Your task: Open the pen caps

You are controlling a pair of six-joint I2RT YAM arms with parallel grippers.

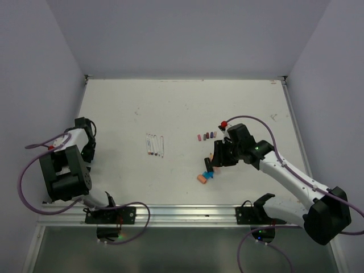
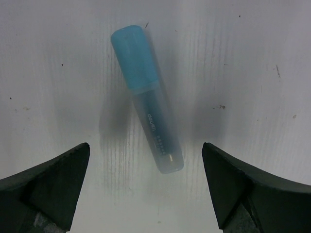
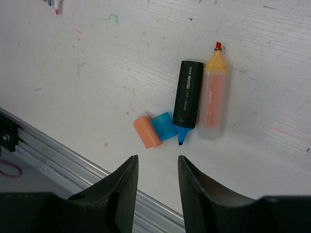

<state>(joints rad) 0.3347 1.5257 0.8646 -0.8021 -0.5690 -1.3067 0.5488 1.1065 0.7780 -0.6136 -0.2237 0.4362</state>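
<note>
While both grippers hover with jaws apart and empty, the right gripper hangs near the loose orange cap and loose blue cap, which touch each other beside the uncapped black marker and salmon marker. The left gripper brackets a pale blue marker whose turquoise cap is on. Farther back lies a row of tiny caps.

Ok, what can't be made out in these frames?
Top external: pale blue marker unseen, the left arm covers it.
Top external: small caps too tiny to show fine detail.
Right wrist: pen cut off by the top edge.
Left wrist: marker's small print blurred.
</note>
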